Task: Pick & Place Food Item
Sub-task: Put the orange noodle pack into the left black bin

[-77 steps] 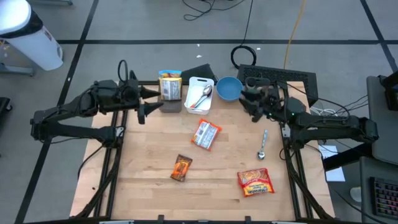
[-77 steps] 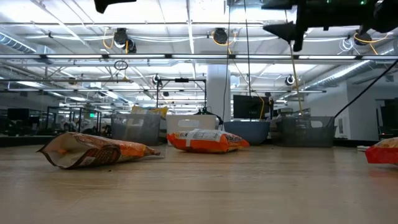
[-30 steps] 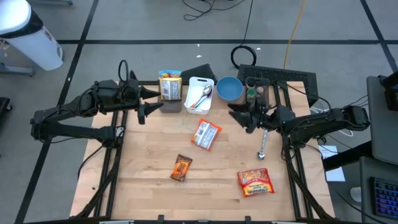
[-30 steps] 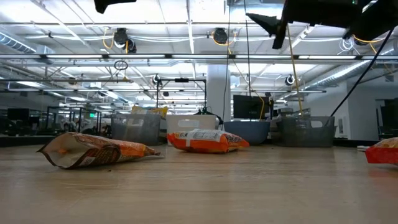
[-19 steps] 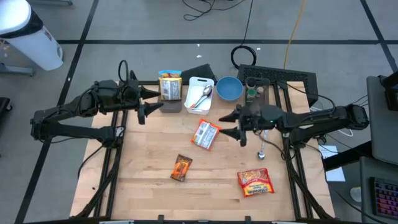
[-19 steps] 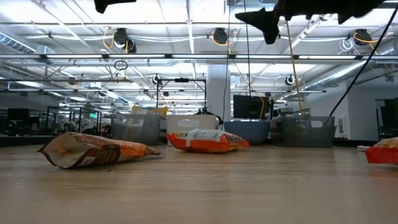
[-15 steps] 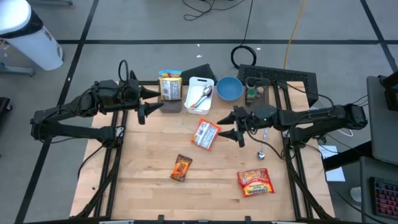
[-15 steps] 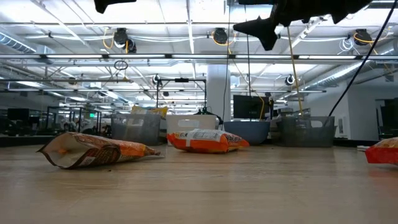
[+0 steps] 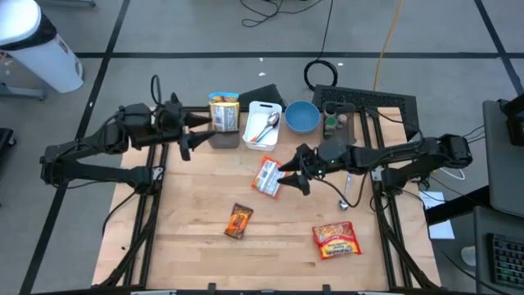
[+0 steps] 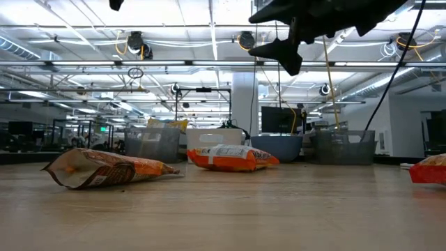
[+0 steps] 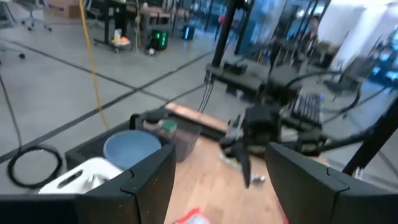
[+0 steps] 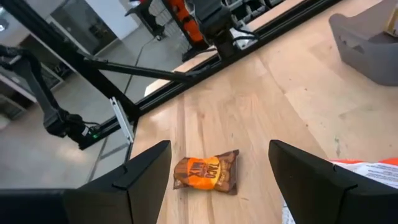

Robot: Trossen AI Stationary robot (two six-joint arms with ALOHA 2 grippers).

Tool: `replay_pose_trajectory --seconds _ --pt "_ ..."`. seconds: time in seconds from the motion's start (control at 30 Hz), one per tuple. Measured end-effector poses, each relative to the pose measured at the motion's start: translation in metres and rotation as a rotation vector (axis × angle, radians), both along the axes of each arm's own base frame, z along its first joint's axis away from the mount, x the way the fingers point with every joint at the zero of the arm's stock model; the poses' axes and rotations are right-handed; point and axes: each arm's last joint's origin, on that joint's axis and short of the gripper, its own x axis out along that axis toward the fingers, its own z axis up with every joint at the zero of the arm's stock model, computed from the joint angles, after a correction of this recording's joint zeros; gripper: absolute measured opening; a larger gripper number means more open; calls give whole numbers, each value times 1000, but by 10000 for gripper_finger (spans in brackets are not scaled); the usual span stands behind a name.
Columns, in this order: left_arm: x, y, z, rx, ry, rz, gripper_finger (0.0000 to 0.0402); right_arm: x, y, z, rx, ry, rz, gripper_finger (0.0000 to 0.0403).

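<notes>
An orange-and-white snack bag (image 9: 270,177) lies flat mid-table, also seen in the low view (image 10: 230,157). A brown-orange packet (image 9: 238,220) lies nearer the front and shows in the right wrist view (image 12: 207,173). A red noodle pack (image 9: 336,239) lies at the front right. My right gripper (image 9: 293,174) hangs open, high over the snack bag's right end (image 10: 279,31), touching nothing. My left gripper (image 9: 192,135) is open and raised at the far left, near the grey bin.
Along the far edge stand a grey bin holding a packet (image 9: 223,115), a white tray with a spoon (image 9: 263,124), a blue bowl (image 9: 301,116) and a dark bin (image 9: 340,115). A loose spoon (image 9: 347,192) lies at the right. Bare wood lies at the front left.
My right gripper has gone toward the table's left edge and a little toward the near edge, ending over the orange-and-white snack bag. It has swung round sideways to point left, still nearly level. Its fingers stay open. Nothing on the table has moved.
</notes>
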Motion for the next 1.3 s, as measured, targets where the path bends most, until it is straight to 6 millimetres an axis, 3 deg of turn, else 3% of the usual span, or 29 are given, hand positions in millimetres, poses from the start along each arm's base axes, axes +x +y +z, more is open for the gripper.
replay_pose_trajectory --seconds 0.3,0.47,0.6,0.77,0.93,1.3 --pt "0 0 17 -115 -204 -5 255 1 -4 -1 -15 5 -108 263" --pt "0 -2 19 -129 -233 -48 255 1 -5 -1 -20 6 -138 263" --pt "1 -4 9 -101 -108 -141 255 0 -7 -1 -17 5 -149 263" --pt "1 -4 -17 -175 144 -78 255 0 -11 -1 -17 6 -159 263" --pt "14 -3 -40 -245 338 -59 255 0 -10 -1 -19 5 -152 263" --pt "52 0 -70 -314 511 -77 255 1 -2 2 -45 -20 -115 263"
